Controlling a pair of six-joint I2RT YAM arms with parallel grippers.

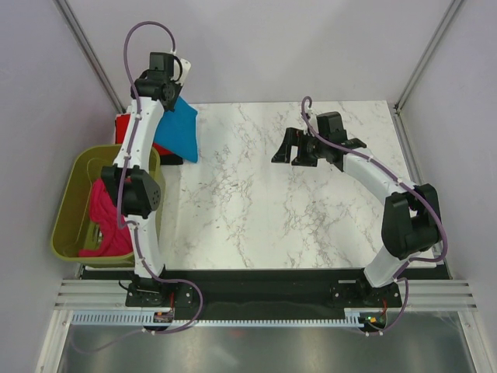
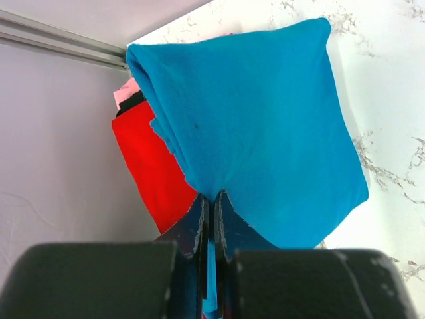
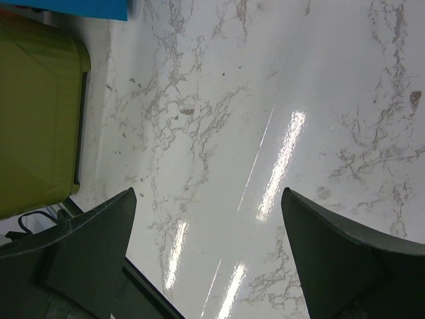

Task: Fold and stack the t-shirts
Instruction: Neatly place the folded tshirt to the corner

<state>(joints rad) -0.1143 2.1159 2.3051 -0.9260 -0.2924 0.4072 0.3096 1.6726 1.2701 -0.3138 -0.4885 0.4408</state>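
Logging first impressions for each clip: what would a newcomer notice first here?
A blue t-shirt hangs from the shut left gripper at the far left corner of the table, over a red t-shirt. A magenta t-shirt lies heaped in the olive tub beside the left edge; the right gripper hovers open mid-table.

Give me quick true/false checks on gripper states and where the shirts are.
1. The left gripper is shut on the blue t-shirt. True.
2. The right gripper holds the red t-shirt. False: it is open and empty over the table; the red t-shirt lies at the far-left corner.
3. The magenta t-shirt is in the olive tub. True.
4. The olive tub is on the right side. False: it is on the left.
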